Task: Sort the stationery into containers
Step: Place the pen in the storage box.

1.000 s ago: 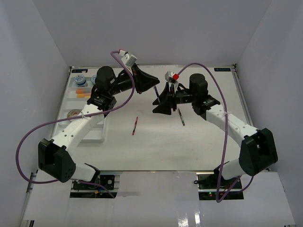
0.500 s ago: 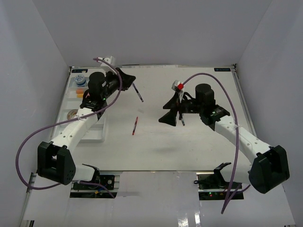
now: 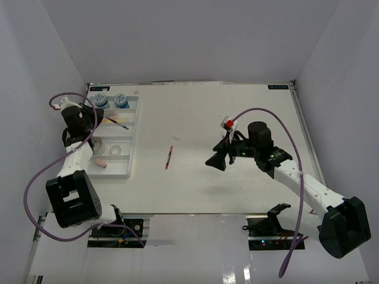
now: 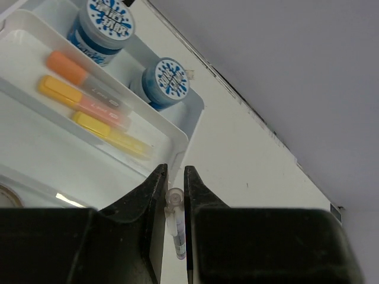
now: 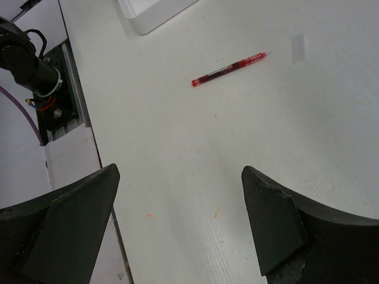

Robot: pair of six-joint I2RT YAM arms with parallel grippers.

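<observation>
Thin pen [image 4: 176, 228] is clamped by left gripper [image 4: 175, 177] above tray [image 3: 131, 155], probably awaiting release; red pen [image 5: 228, 69] is faced by wide-spread, empty right gripper [image 5: 179, 177]

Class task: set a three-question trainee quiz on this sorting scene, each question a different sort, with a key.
1. How many round blue-white tubs stand in the white tray?
2. The left gripper grips: A a tub, B a thin pen, C nothing.
3. True or false: the red pen lies on the table, outside the tray, and the right gripper is open.
Key: 1 two; 2 B; 3 true.
</observation>
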